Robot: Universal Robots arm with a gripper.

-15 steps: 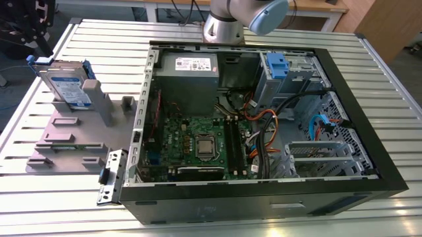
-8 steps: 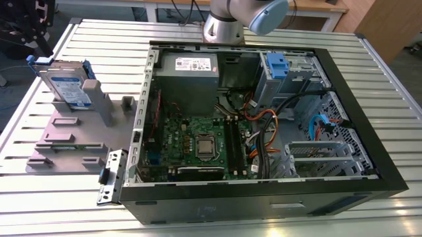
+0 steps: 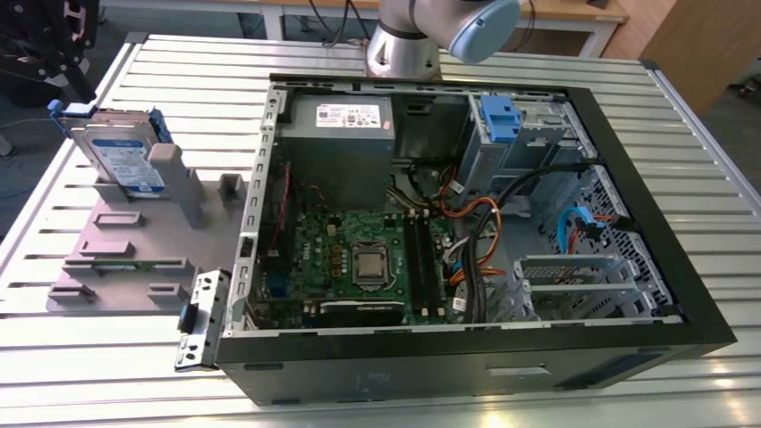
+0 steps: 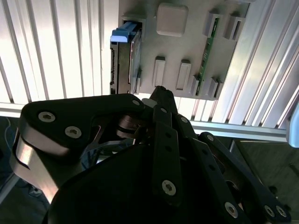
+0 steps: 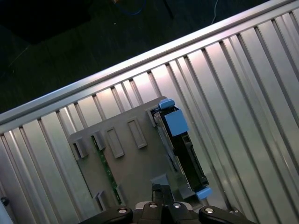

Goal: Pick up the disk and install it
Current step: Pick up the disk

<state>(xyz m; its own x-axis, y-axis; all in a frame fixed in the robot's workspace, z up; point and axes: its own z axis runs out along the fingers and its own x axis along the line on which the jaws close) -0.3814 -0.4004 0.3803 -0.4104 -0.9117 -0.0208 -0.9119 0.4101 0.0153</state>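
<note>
Black pincer (image 5: 162,190) sits nearest us in the first wrist view; we see its tips pressed together, gripping nothing. Beyond it the disk (image 5: 184,149) stands on edge in a grey holder (image 5: 135,163) on the slatted surface (image 5: 243,93).

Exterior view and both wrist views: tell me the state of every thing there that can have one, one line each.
disk: standing on edge in the grey holder, not yet picked up.
grey holder: lying flat, with the disk in a slot at one end.
computer case: lying on its side, side panel off, inside exposed.
pincer: above the grey holder, apart from the disk.
</note>
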